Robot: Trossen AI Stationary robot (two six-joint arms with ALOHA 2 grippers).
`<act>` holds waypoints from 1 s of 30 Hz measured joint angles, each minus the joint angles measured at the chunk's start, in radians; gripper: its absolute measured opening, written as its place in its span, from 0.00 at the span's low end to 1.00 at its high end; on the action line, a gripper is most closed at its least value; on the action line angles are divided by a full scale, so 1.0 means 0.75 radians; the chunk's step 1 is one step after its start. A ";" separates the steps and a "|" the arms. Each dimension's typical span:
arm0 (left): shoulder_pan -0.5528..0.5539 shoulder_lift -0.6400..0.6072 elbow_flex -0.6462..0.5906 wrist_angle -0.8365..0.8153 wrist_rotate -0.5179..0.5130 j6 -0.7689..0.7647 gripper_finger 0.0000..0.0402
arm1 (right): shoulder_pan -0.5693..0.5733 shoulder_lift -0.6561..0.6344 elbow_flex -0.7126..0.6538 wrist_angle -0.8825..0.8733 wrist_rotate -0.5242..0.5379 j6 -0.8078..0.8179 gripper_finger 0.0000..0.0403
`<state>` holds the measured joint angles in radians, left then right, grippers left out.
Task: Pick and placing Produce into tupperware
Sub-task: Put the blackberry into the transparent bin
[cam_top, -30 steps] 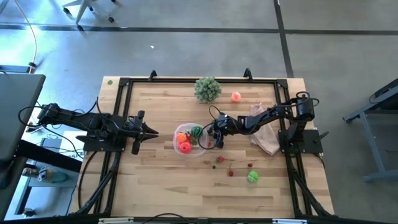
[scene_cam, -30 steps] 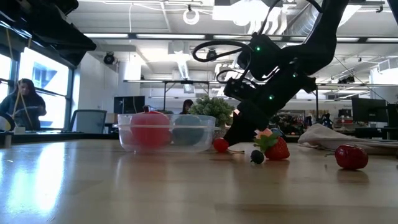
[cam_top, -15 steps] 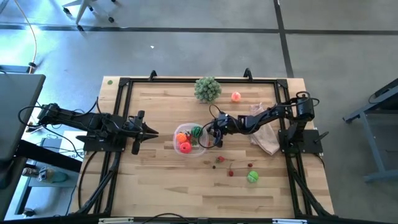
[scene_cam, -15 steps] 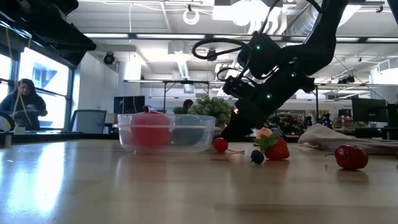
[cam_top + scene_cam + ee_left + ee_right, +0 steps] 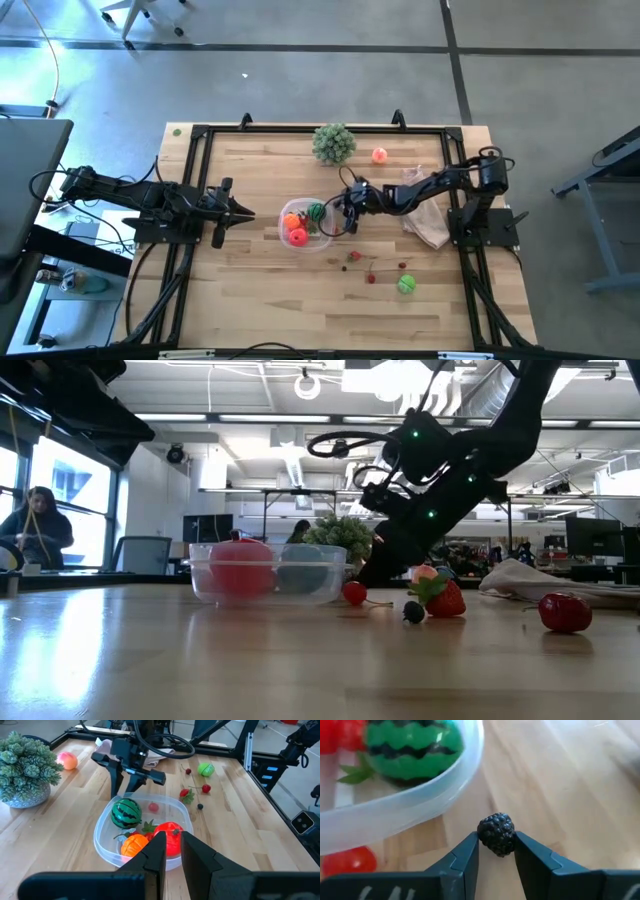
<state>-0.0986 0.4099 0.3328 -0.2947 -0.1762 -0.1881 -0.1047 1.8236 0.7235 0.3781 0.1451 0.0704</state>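
Note:
The clear tupperware [image 5: 305, 226] stands mid-table and holds a striped green ball [image 5: 125, 812], an orange piece and a red piece. My right gripper [image 5: 346, 213] is just outside its right wall, shut on a dark berry [image 5: 496, 834]. More produce lies on the wood: a strawberry [image 5: 355, 257], cherries [image 5: 371, 277], a green ball [image 5: 406, 285] and a peach-coloured ball [image 5: 379, 155]. My left gripper [image 5: 245, 212] waits shut, left of the tupperware. My right gripper pinches the dark berry by two opposite sides [image 5: 510, 840] between its two fingertips [image 5: 468, 851]. The fingers slant down from the table's right side. The berry sits low over the wood beside the tupperware's rim [image 5: 420, 800]; I cannot tell whether it touches the table.
A bushy pale-green ball in a pot [image 5: 333, 143] stands at the far middle. A pinkish-white cloth [image 5: 428, 212] lies under my right arm at the right. A black frame [image 5: 300, 130] runs along the table's edges. Bare wood lies along the near side.
My right gripper's wrist has turned a little toward the table's far side, staying beside the tupperware. Nothing on the table has moved.

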 joint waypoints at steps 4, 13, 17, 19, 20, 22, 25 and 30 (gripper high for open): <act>0.001 0.000 0.000 0.000 0.000 0.000 0.12 | -0.001 -0.042 0.001 -0.034 0.056 0.000 0.26; 0.001 0.000 0.000 0.000 0.000 0.000 0.12 | -0.001 -0.227 0.001 -0.095 0.087 -0.015 0.26; 0.000 0.000 0.000 0.000 0.000 0.000 0.12 | 0.008 -0.325 0.001 -0.092 0.059 -0.011 0.26; 0.001 0.000 0.000 0.000 0.000 0.000 0.12 | 0.026 -0.363 0.001 -0.088 0.020 -0.010 0.26; 0.001 0.000 0.000 0.000 0.000 0.000 0.12 | 0.038 -0.376 0.001 -0.084 -0.004 -0.011 0.26; 0.001 0.000 0.000 0.000 0.000 0.000 0.12 | 0.068 -0.395 0.002 -0.066 -0.047 -0.010 0.26; 0.000 0.000 0.000 0.000 0.000 0.000 0.12 | 0.122 -0.396 0.002 -0.016 -0.108 -0.019 0.26; 0.000 0.000 0.000 0.000 0.000 0.000 0.12 | 0.205 -0.359 0.004 0.023 -0.123 -0.025 0.26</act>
<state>-0.0983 0.4100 0.3327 -0.2947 -0.1763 -0.1883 0.0488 1.5543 0.7265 0.3954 0.0527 0.0517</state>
